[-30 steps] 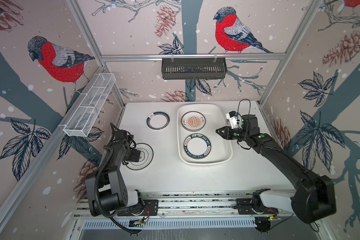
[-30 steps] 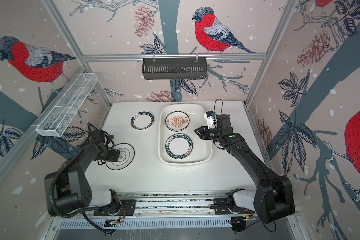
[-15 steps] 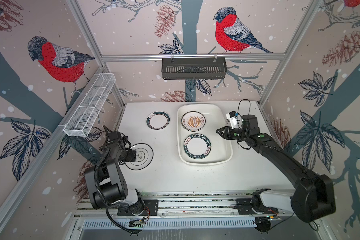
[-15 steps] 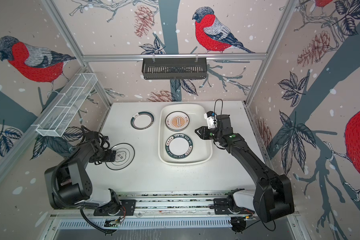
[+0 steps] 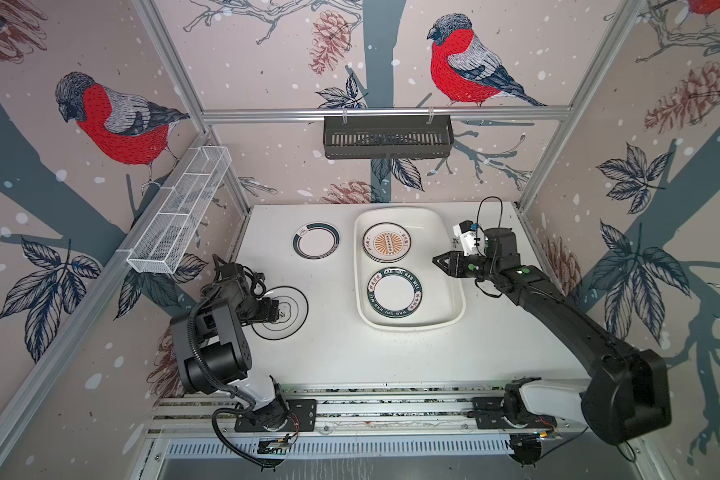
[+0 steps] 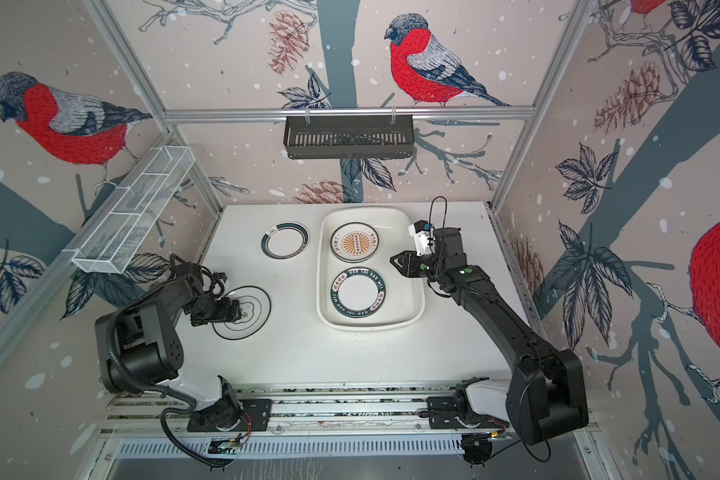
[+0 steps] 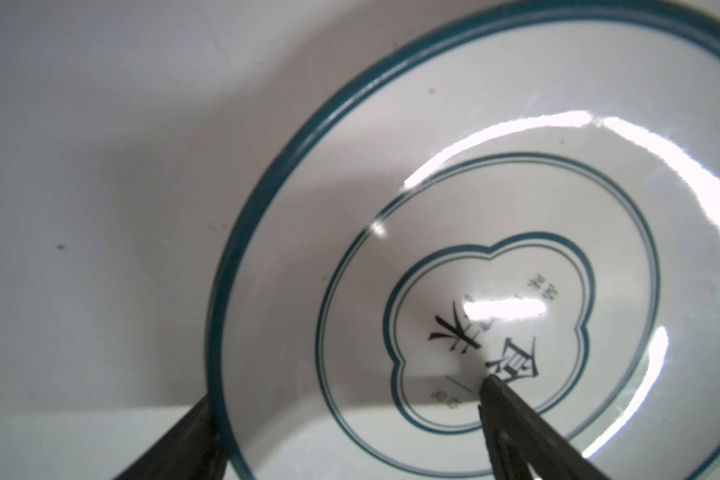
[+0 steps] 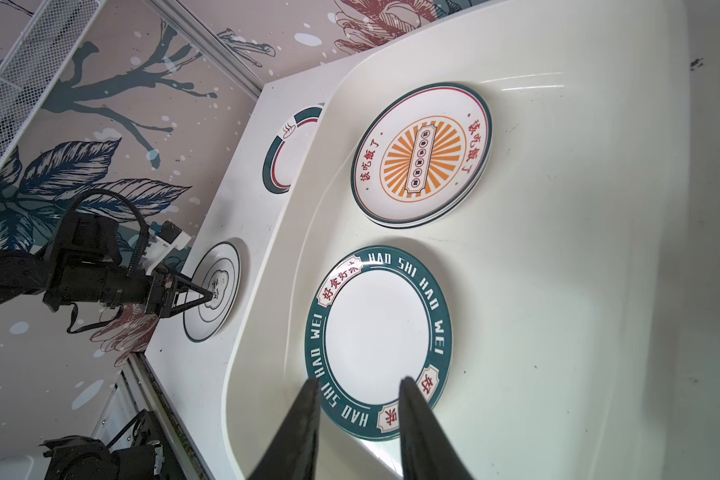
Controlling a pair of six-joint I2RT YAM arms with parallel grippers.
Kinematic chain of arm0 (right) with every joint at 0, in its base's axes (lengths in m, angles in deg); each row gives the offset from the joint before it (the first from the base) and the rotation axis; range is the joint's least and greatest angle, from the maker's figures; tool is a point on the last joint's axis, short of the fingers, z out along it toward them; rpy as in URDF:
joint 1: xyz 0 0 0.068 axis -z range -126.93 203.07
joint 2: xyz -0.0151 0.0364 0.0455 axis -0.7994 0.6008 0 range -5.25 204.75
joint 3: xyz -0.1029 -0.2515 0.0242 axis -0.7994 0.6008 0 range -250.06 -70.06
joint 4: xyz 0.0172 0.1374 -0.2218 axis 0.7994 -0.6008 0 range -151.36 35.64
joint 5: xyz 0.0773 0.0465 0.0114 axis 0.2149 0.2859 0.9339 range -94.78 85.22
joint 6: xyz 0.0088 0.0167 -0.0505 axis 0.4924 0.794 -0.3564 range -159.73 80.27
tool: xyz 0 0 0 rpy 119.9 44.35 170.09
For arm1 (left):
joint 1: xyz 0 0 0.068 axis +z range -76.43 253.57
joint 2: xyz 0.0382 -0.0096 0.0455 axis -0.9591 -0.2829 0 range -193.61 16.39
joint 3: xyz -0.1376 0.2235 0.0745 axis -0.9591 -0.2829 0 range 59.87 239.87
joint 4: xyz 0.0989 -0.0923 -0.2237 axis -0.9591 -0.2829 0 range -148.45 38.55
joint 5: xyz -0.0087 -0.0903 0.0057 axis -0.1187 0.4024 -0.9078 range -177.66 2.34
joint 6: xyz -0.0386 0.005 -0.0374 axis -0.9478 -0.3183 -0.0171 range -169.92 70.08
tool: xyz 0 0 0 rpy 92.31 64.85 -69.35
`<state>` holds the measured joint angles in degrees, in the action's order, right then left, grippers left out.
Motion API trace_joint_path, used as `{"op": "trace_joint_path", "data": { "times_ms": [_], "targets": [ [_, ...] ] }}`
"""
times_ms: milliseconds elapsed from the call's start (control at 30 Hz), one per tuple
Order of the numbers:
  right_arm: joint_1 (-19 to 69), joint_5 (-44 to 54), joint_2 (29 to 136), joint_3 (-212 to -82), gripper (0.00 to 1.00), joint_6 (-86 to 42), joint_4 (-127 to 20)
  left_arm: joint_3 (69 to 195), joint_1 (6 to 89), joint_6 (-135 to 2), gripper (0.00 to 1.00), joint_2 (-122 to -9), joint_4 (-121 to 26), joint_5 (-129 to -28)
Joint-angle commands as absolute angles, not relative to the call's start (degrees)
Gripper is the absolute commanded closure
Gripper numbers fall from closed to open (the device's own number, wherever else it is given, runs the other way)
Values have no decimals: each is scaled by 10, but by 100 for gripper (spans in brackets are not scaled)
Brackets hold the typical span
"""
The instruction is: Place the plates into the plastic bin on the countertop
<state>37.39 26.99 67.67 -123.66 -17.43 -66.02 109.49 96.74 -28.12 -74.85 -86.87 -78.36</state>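
On the bench (image 5: pixel 350 353), the bin (image 5: pixel 441 307) holds plates (image 5: pixel 395 296); left of it lie a ringed plate (image 5: pixel 316 246) and, by its near end, the clover plate (image 5: pixel 298 309) we want. Our left fingers (image 7: pixel 516 424) stand wide, straddling that plate's rim, one outside, one over the emblem. The right fingers (image 8: pixel 414 428), narrow and empty, hover over the bin's right wall.

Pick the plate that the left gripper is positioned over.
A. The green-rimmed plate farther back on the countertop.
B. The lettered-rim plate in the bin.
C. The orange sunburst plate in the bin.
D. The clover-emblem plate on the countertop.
D: the left wrist view shows the left gripper open across the rim of the clover-emblem plate, one finger outside it, one over the emblem.
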Motion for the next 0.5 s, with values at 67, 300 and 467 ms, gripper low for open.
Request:
{"op": "trace_joint_path", "data": {
  "times_ms": [67,300,467],
  "targets": [
    [375,277,678,-1242,66,-176,-654,1106,969,-255,13,-772,-909,-718],
    [374,279,682,-1243,66,-175,-652,1134,961,-225,15,-784,-942,-664],
    [374,279,682,-1240,66,-173,-650,1145,932,-205,16,-796,-956,-644]
  ]
}}
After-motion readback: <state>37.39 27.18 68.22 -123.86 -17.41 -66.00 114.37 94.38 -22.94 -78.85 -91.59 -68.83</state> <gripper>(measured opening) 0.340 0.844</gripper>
